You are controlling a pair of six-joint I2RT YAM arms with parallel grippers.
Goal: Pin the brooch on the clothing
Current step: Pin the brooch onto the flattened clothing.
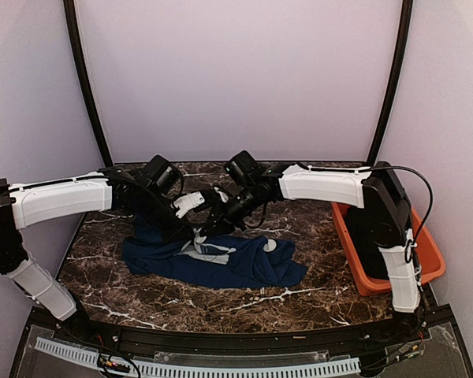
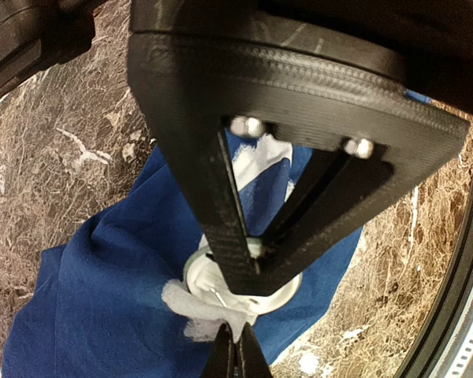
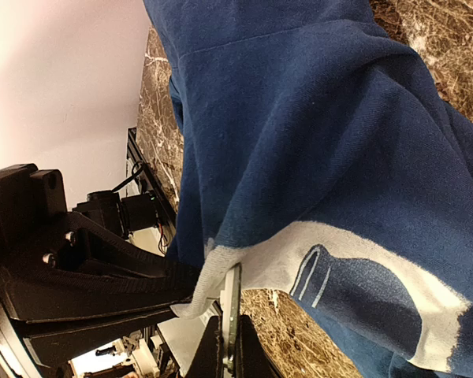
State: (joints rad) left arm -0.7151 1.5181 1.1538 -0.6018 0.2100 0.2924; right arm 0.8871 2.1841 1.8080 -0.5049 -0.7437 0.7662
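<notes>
Over the middle of the table (image 1: 142, 293) my two arms meet nose to nose. By my count there is one T-shirt (image 1: 244, 264), one brooch (image 2: 209, 282), two claws, and one orange bin (image 1: 430, 268) standing at the table's right edge, beside my right arm.

My right claw (image 3: 230, 346) is pinched narrow on the brooch. Its wrist camera sees the brooch edge-on, as a thin pale sliver rising between the fingers. My left claw (image 2: 256, 272) is closed down to nothing, its tips meeting right over the brooch. Whether they nip the brooch, the cloth or neither, I cannot tell.

The brooch is a small round disc, its white back turned to my left wrist camera, with a fine wire pin (image 2: 218, 297) lying across it. It sits against a raised fold of the T-shirt, at the edge of the print (image 3: 268, 260). The T-shirt is navy blue and lies crumpled across the centre of the table, except where that fold stands lifted toward my claws. The print is greyish white, with a bottle shape left in blue.

The table has a dark brown marble pattern veined with white, and a black rim along the near edge. Plain pale walls (image 1: 236, 79) close the booth behind and at both sides, and two black poles (image 1: 83, 79) curve up at the back corners.
</notes>
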